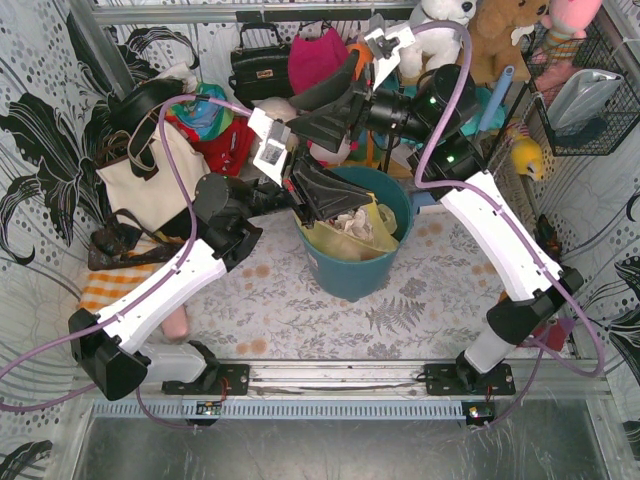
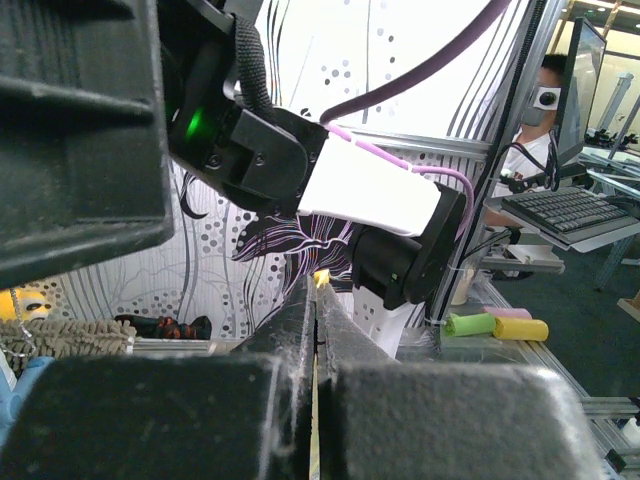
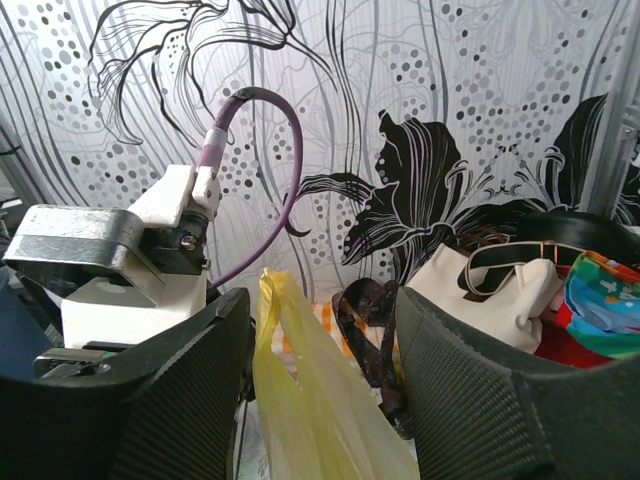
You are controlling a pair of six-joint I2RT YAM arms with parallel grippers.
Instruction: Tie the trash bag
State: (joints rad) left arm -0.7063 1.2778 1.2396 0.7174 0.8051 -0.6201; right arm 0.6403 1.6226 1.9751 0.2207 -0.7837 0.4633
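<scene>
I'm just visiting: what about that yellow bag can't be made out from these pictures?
Top view: the left gripper covers the mouth of the trash bag, so any knot is hidden; the teal bin hides its lower part.
Left wrist view: the shut fingers hide all but a yellow sliver.
Right wrist view: the bag strip inside the open right gripper is cut off by the bottom edge.
</scene>
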